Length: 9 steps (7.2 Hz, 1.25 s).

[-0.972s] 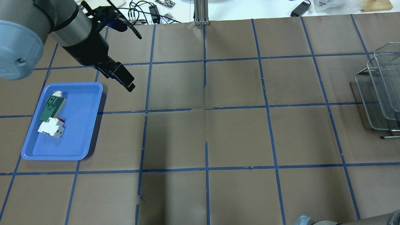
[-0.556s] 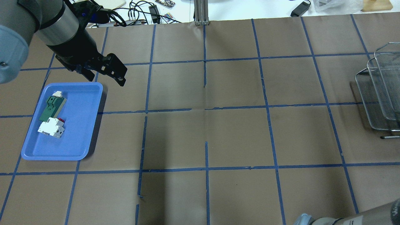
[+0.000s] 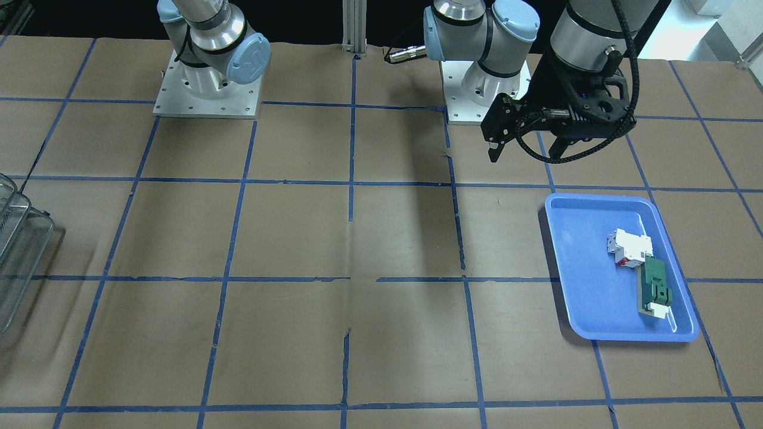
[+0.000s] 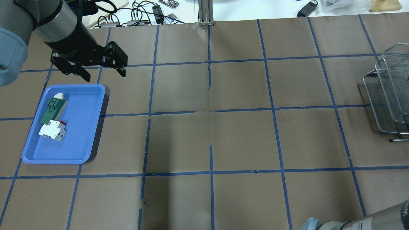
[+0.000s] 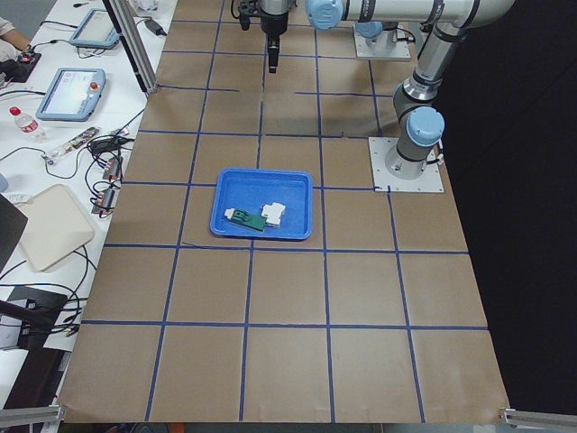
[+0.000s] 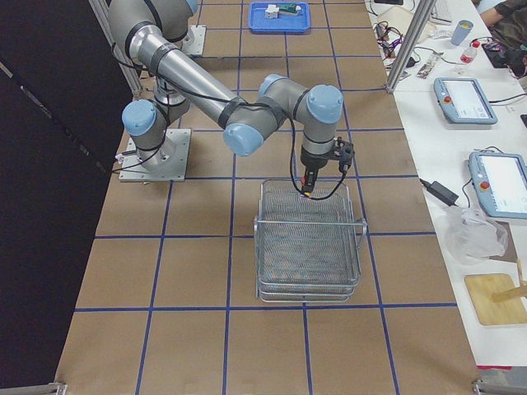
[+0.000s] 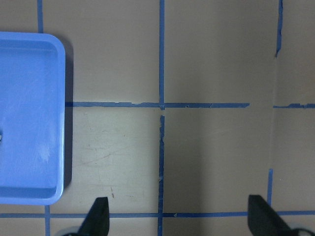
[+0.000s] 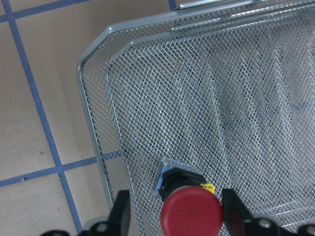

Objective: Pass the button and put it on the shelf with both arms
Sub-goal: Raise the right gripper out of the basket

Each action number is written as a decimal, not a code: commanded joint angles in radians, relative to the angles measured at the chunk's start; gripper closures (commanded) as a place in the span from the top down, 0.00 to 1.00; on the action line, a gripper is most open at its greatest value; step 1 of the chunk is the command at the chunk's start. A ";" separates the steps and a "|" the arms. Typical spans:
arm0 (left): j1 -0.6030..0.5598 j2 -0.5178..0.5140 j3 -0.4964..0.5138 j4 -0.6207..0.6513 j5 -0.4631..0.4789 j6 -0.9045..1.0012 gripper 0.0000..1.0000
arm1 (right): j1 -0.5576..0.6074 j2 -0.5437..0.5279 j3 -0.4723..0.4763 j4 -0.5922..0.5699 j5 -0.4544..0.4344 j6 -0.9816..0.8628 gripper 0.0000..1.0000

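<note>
From the front-facing camera the left gripper (image 3: 527, 149) hangs high over the desk's left half, its fingers spread wide with nothing between them. It is near the blue tray (image 3: 587, 286), which holds only the white-and-red block (image 3: 629, 245) and the green part (image 3: 654, 289). Overhead lies the change: a second ago the left gripper (image 4: 104, 72) showed edge-on and reached farther toward the desk's middle. It has since swung its wrist round and drawn back toward the left end, while the tray's load lies as before. The shelf (image 4: 388, 95) stands at the right end. The left-end camera shows the same gripper too small to add anything. The right-end camera has the right gripper (image 6: 308, 185) poised over the shelf's top tier. The left wrist camera sees only the desk's surface and the tray's long side, with the fingertips well parted. The right wrist camera finds the button (image 8: 191, 212), red cap toward the lens, between the fingers over the top tier's mesh near a corner. One finger seems to touch the cap and the other stands slightly off, as the gripper is opening to let the button go. By my reading the pass is done and only the placing remains.
</note>
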 commanded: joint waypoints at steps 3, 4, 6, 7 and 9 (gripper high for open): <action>0.000 -0.001 0.000 0.008 0.001 -0.011 1.00 | 0.001 -0.058 -0.022 0.120 -0.030 0.000 1.00; 0.001 -0.001 0.000 0.008 0.001 -0.010 1.00 | 0.014 -0.159 -0.015 0.209 -0.018 0.009 1.00; 0.001 -0.002 0.000 0.011 0.000 -0.010 1.00 | 0.147 -0.262 0.011 0.336 -0.001 0.041 1.00; 0.001 -0.006 0.000 0.014 0.000 -0.011 1.00 | 0.262 -0.294 0.032 0.358 -0.004 0.119 1.00; 0.001 -0.006 0.002 0.014 0.000 -0.011 1.00 | 0.487 -0.330 0.115 0.351 -0.002 0.254 1.00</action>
